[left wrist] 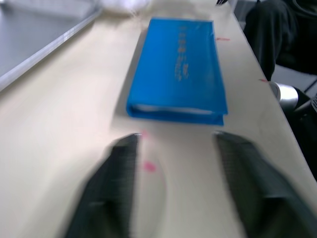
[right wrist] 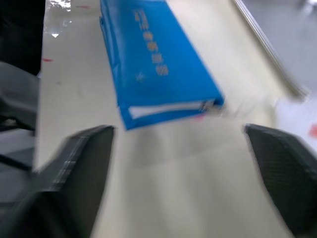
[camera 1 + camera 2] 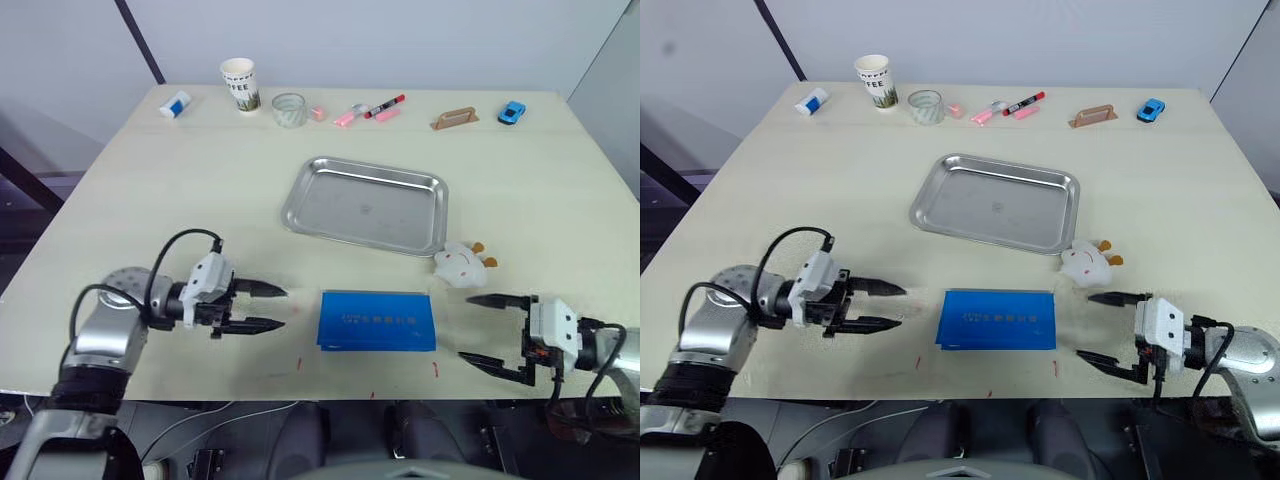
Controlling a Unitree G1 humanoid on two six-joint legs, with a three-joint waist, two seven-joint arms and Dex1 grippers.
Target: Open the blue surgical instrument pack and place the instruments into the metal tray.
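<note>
The blue surgical instrument pack [image 3: 377, 320] lies closed and flat near the table's front edge, its printed side up. Behind it sits the metal tray [image 3: 310, 195], with nothing in it. My left gripper [image 3: 277, 307] is open just left of the pack, fingers pointing at its short edge with a gap between. Right of the pack, my right gripper [image 3: 470, 327] stands wide open, also pointing at it. Both wrist views face the pack's [image 1: 176, 69] ends [image 2: 158, 69]. The instruments are hidden.
A white plush toy [image 3: 462, 265] lies between the tray's near right corner and my right gripper. Along the far edge stand a paper cup [image 3: 240, 84], a glass [image 3: 288, 109], pink erasers, a red-capped marker [image 3: 385, 106], a wooden block and a small blue toy car [image 3: 512, 112].
</note>
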